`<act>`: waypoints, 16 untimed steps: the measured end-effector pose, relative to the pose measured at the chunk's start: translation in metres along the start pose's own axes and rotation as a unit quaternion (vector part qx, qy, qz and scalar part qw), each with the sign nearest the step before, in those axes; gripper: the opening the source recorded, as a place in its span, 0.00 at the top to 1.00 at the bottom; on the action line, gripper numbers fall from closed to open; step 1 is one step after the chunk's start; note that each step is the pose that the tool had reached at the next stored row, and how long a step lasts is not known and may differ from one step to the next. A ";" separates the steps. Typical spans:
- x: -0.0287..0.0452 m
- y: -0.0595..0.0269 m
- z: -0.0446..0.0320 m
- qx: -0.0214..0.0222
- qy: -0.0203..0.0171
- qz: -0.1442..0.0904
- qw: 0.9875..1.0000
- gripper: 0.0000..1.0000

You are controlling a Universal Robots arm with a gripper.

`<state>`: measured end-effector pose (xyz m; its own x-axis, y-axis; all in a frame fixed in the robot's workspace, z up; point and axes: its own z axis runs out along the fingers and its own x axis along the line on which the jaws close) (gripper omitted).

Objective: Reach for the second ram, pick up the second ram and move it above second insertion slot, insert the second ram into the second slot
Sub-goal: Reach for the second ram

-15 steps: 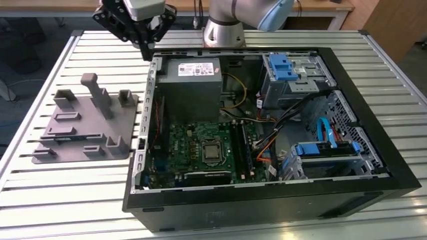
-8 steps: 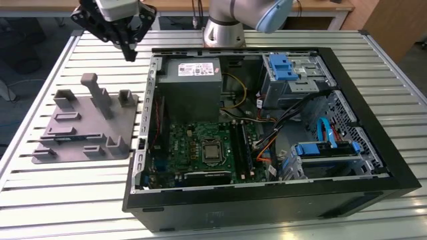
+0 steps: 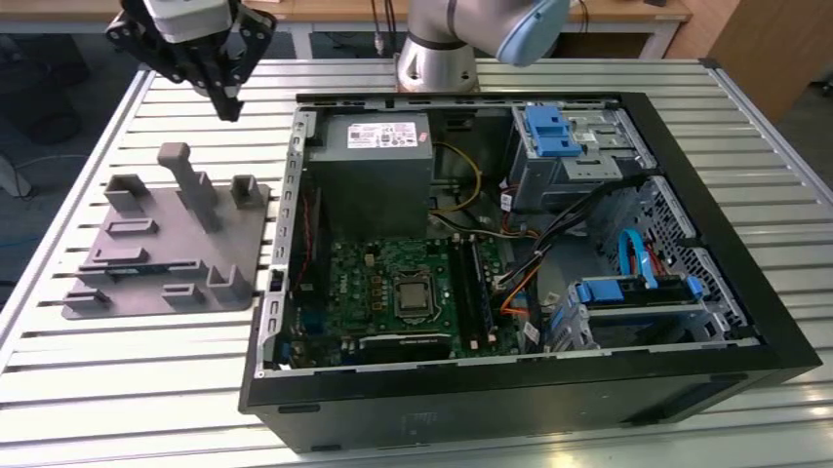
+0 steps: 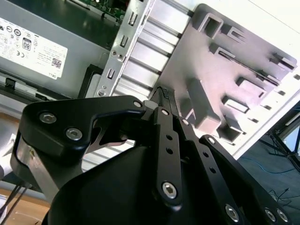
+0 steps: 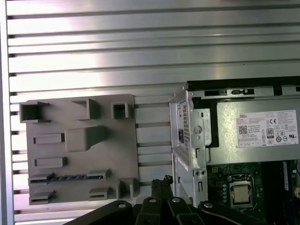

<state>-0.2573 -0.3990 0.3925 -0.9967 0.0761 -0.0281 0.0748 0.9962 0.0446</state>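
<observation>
Over the table the gripper hangs, jaws closed, empty; the first wrist view shows the second ram, thin, dark-blue.

One slatted metal worktop carries two large things: one grey holder plate near its edge at the exterior view's left; one open computer case across its middle and toward the opposite edge. One memory stick, the second ram, lies in the plate. Inside the case: one power supply; one green mainboard; one processor socket; two blue drive brackets, the upper bracket and the lower bracket. One arm; one gripper, above the worktop's far corner at the exterior view's left.
</observation>
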 end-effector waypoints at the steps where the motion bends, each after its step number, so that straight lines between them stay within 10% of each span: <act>1: 0.0020 -0.0001 0.0000 0.000 0.000 0.000 1.000 0.90; 16: 0.0428 -0.0033 0.0009 0.000 0.000 0.000 1.000 0.90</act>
<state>-0.3002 -0.3989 0.3902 -0.9967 0.0762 -0.0282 0.0749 0.9962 0.0446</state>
